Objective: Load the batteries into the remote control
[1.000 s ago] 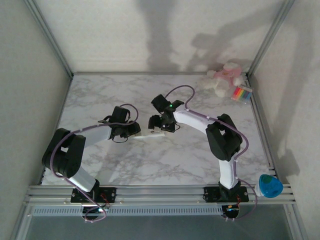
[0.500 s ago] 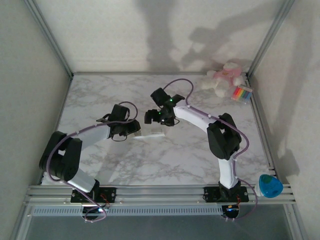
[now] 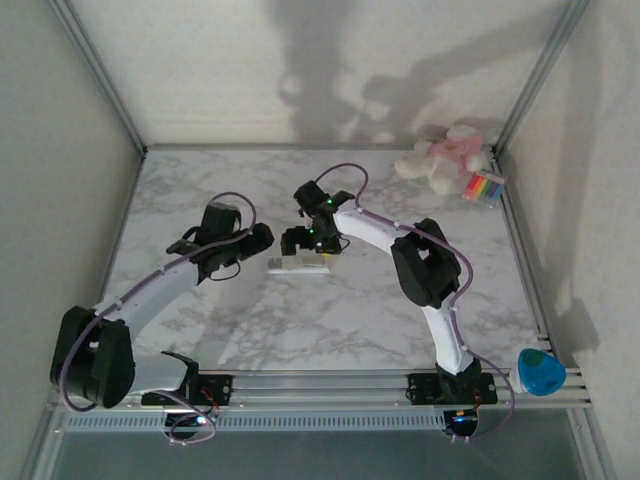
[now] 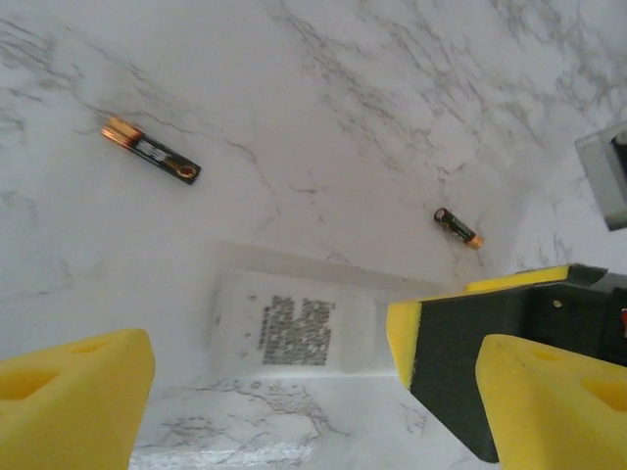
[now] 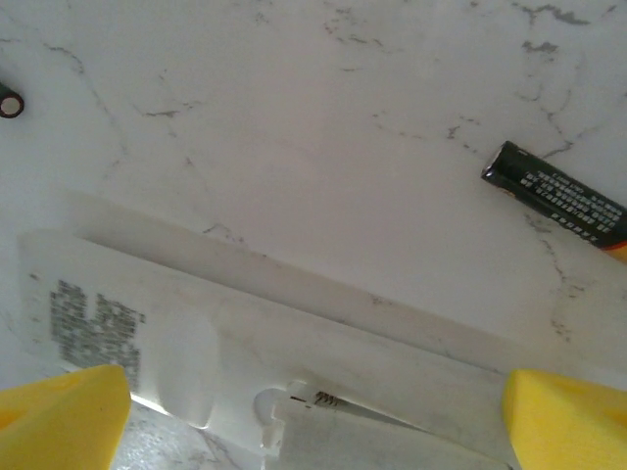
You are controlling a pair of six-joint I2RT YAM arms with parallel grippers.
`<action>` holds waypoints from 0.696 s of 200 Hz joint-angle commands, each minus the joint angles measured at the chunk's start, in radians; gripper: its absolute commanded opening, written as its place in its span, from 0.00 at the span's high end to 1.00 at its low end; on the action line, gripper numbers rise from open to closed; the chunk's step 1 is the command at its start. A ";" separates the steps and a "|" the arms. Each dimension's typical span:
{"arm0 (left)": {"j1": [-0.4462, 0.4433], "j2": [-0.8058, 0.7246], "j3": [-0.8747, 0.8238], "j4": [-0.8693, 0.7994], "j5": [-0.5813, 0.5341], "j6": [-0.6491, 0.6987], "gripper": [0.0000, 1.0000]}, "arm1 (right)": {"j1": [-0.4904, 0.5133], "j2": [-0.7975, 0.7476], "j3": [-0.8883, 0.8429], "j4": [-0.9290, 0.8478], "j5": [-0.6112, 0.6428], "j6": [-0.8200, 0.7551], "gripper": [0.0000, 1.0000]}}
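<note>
1. Where the arms are bolted at the near edge, we see a blue rounded object (image 3: 540, 372) beside the right base.
2. Further in, the remote control (image 3: 298, 266) lies flat on the marble table (image 3: 350, 320). Its printed back faces up, and a small spring (image 5: 323, 399) shows there.
3. We find the left gripper (image 3: 245, 245) just left of the remote, its yellow pads (image 4: 78, 397) spread wide, released and empty.
4. The right gripper (image 3: 305, 240) hangs over the remote's far edge, its pads (image 5: 573, 421) also wide apart, gripping nothing.
5. Beyond the remote, 2 batteries (image 4: 152, 149) lie loose on the marble, the second battery (image 4: 458, 227) well apart from the first.
6. Farthest off, in the right corner, we see a plush toy (image 3: 440, 160) and a striped pack (image 3: 485, 187).
</note>
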 commanded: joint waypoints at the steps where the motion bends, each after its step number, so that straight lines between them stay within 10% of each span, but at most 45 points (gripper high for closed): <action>1: 0.016 -0.040 -0.003 -0.056 -0.049 -0.005 0.14 | 0.003 -0.050 -0.066 0.022 -0.084 0.014 0.02; 76: 0.017 -0.083 -0.043 -0.050 -0.036 -0.013 0.13 | 0.090 -0.101 -0.110 -0.008 0.003 0.041 0.02; 139: 0.018 -0.122 -0.050 -0.062 -0.039 -0.016 0.13 | 0.131 -0.034 0.072 -0.159 0.235 -0.049 0.22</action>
